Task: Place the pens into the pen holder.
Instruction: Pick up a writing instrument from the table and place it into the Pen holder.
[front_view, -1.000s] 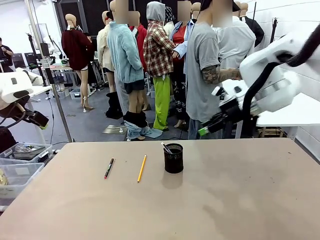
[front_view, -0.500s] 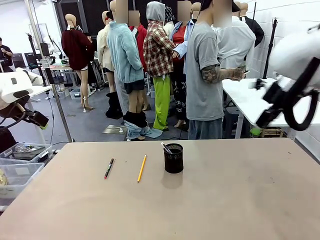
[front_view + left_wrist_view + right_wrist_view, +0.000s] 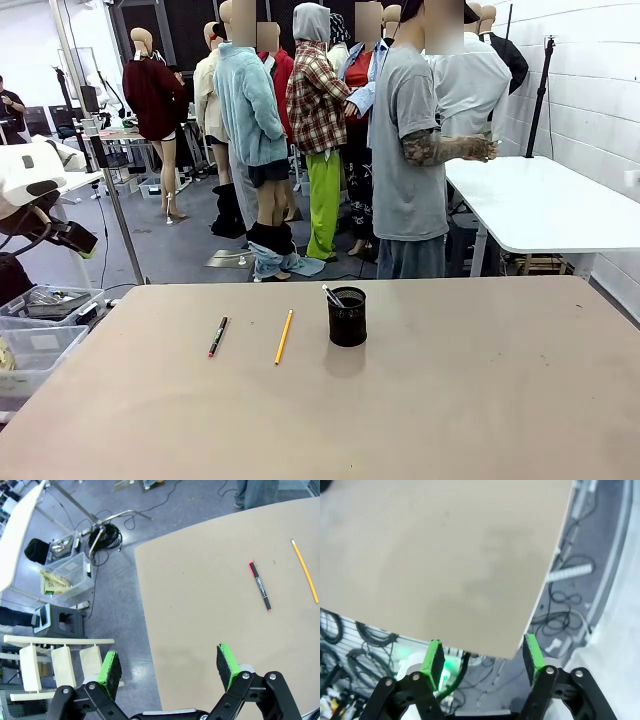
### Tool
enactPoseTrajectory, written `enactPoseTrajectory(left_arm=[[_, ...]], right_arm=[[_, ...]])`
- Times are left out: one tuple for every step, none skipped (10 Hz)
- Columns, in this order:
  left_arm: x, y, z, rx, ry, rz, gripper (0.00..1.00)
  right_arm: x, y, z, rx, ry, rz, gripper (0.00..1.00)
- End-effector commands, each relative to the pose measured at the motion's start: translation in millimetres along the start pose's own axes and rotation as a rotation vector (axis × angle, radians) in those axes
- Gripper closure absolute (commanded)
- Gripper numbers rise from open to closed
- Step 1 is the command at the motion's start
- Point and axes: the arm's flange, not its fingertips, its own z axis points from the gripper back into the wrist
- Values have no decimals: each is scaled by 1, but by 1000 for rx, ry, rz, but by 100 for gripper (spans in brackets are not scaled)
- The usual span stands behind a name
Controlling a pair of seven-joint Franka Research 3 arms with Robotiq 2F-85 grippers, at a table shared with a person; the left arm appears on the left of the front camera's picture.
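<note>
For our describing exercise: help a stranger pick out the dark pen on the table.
On the table, look left of the black mesh pen holder. Two sticks lie there: the dark pen is leftmost, red-tipped, unlike the yellow pencil.

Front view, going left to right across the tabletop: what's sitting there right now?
dark pen → yellow pencil → black mesh pen holder, with a whitish pen already standing in it.

Pen holder (image 3: 347, 316) on table (image 3: 480, 400), short pen (image 3: 331, 295) inside; pencil (image 3: 284, 336) left of it, marker (image 3: 218, 336) farther left.
</note>
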Motion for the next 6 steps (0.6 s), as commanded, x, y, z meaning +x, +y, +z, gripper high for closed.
enactPoseTrajectory(left_arm=[[0,-1,-1,11,-7,0,0],[0,-1,-1,11,-7,0,0],[0,-1,-1,11,-7,0,0],[0,-1,-1,11,-7,0,0],[0,-1,-1,11,-7,0,0],[0,-1,-1,11,-7,0,0]], right_arm=[[-18,10,-4,-33,15,-79,21],[-17,10,-5,-8,-35,-69,21],[-15,-1,4,-14,5,-41,21],[-15,-1,4,-14,5,-41,21],[-15,-1,4,-14,5,-41,21],[-15,-1,4,-14,5,-41,21]])
